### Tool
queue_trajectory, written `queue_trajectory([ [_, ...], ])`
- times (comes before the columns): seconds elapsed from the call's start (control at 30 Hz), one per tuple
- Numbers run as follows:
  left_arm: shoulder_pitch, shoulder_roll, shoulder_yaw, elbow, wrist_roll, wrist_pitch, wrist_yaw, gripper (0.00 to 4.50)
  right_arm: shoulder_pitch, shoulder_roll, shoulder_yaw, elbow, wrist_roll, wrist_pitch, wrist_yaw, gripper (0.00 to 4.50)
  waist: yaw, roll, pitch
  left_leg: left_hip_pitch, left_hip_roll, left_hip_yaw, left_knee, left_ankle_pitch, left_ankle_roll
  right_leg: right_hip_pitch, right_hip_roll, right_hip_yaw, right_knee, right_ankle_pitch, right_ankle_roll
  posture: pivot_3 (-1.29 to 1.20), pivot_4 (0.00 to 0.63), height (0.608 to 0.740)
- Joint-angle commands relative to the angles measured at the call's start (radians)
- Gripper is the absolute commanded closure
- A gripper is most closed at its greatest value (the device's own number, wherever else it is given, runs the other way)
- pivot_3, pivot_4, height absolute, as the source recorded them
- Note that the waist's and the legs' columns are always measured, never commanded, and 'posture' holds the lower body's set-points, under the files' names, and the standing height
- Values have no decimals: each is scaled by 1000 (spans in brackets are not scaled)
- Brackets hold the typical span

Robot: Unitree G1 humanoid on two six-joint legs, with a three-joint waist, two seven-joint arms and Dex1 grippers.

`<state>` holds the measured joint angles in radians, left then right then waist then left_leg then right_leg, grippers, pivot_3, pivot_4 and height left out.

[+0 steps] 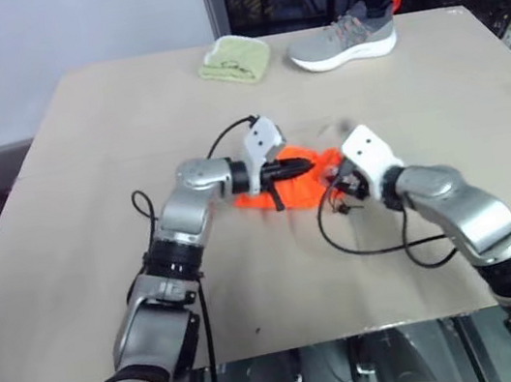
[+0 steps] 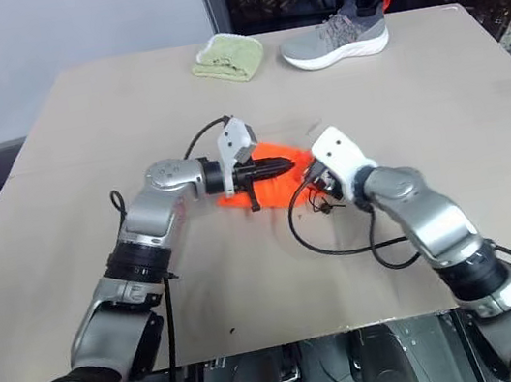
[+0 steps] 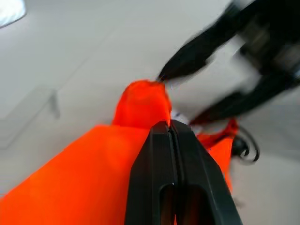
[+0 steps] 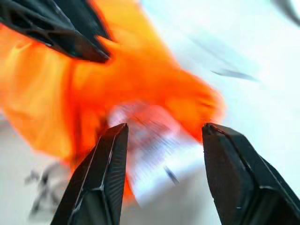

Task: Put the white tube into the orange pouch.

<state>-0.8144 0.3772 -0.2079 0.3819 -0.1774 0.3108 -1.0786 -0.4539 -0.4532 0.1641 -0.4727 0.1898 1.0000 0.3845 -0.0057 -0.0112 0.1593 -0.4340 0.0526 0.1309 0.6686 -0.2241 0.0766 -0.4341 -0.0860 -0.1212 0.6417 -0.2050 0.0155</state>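
Lying just ahead of the right gripper (image 4: 161, 133), whose jaws stand spread and empty, the white tube (image 4: 154, 154) points lengthwise into the orange pouch (image 4: 154, 89), pinched by the closed left gripper (image 3: 169, 125).

Both head cameras look forward and down from above the wide beige desk (image 1: 87, 180), taking in its whole top with both arms, and share nearly the same scene. Each wrist camera sits very close behind its own end effector, and both face the bright orange fabric pouch (image 3: 70, 178) at mid-desk.
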Motion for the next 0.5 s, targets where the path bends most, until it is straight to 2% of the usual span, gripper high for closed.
queue_trajectory([
  [0.03,-36,-1,18,12,2,-41,-3,4500,28,-24,-71,-99,15,84,-16,1890,-2,0,0,0,0,0,0,0,0,0,0,0,0,0,0,0,150,740],
  [0.13,-41,-2,18,22,1,-55,-10,4500,42,-34,-57,-46,-34,72,-60,1890,-4,0,0,0,0,0,0,-2,4,0,0,0,0,0,0,0,150,740],
  [0.33,-15,-2,6,-48,-12,-56,-39,4500,-16,53,147,254,-185,-170,-117,1890,-14,0,0,1,0,1,0,-1,2,0,0,0,0,0,0,0,150,740],
  [0.4,-8,-4,6,-68,-15,-49,-40,4500,-26,120,154,269,-161,-222,-89,1890,-14,0,0,2,1,2,0,0,0,0,1,2,1,0,0,0,150,740],
  [0.5,-1,-6,15,-85,-21,-46,-40,4500,-12,145,182,243,-162,-272,-47,1890,-11,0,0,1,1,2,0,0,-1,0,3,1,1,0,0,0,150,740],
])
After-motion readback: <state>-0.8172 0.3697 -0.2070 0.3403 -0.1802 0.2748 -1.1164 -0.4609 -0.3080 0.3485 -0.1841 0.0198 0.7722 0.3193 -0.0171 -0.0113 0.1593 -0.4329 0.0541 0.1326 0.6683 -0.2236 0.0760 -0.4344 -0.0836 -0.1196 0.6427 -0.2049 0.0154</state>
